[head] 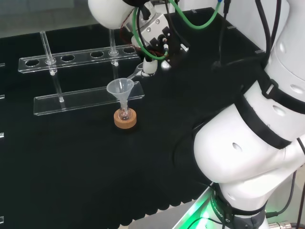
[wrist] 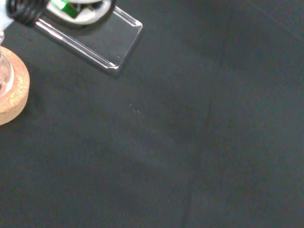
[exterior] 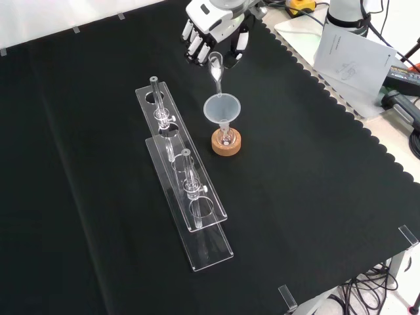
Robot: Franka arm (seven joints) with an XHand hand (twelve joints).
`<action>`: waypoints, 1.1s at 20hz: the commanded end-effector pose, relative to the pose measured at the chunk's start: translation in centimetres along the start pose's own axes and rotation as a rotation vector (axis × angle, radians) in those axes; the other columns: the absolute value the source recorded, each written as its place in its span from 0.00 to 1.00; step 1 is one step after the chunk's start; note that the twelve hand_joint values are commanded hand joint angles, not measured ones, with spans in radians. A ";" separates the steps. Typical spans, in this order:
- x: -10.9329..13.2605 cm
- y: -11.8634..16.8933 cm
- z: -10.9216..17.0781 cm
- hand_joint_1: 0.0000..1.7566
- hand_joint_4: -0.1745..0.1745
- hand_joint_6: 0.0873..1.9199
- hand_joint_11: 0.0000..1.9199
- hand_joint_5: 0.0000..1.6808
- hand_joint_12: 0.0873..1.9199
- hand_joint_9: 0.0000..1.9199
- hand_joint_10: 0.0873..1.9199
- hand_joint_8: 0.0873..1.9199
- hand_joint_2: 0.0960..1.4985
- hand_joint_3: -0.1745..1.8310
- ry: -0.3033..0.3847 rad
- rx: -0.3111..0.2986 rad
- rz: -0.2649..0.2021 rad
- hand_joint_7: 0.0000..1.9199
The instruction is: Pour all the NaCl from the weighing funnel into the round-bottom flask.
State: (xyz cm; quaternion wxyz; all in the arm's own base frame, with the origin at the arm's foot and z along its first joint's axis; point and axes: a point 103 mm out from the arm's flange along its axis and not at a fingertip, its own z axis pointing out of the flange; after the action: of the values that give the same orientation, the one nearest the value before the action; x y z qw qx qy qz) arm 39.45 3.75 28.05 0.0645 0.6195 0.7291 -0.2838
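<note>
The robot hand [exterior: 213, 29] hangs at the far side of the tabletop [exterior: 315, 197] in the front view, its fingers curled down around the upper end of the weighing funnel [exterior: 215, 71], a small clear scoop-shaped piece that it pinches and carries. The weighing funnel's long axis slopes steeply: the held end is up in the robot hand, and the narrow spout points down and toward the camera in the front view, away from the palm. Whether any NaCl is left inside cannot be told.

Just below that spout, and a little nearer the camera than the robot hand in the front view, stands one clear conical funnel [head: 120, 88], its stem seated in the neck of one small round-bottom flask [head: 124, 114]. The flask sits on one cork ring [head: 125, 119]. In the head view the spout tip lies at the conical funnel's rim on the side toward the robot hand; in the front view it sits over the open mouth. This is the relation the pour turns on, as I judge it: the spout has to stay over the mouth while the weighing funnel is tipped further.

To the left of the flask in the front view stands one clear acrylic rack [exterior: 187, 190], its two plates joined by upright clear posts, well apart from the pour.
</note>
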 end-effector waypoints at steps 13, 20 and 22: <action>1.6 0.0 -1.1 0.63 1.00 0.32 0.48 0.75 0.47 0.61 0.07 0.29 0.44 0.37 -0.060 0.004 0.002 0.39; 1.0 -0.1 -1.2 0.63 1.00 0.32 0.48 0.75 0.47 0.61 0.07 0.29 0.44 0.37 -0.087 0.016 0.014 0.39; 1.7 -0.1 -1.7 0.63 1.00 0.32 0.48 0.75 0.47 0.61 0.06 0.29 0.44 0.37 -0.102 0.016 0.018 0.39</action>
State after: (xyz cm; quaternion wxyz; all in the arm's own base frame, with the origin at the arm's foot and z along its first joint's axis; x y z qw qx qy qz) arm 39.41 5.22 28.62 0.0916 0.6120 0.7204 -0.3131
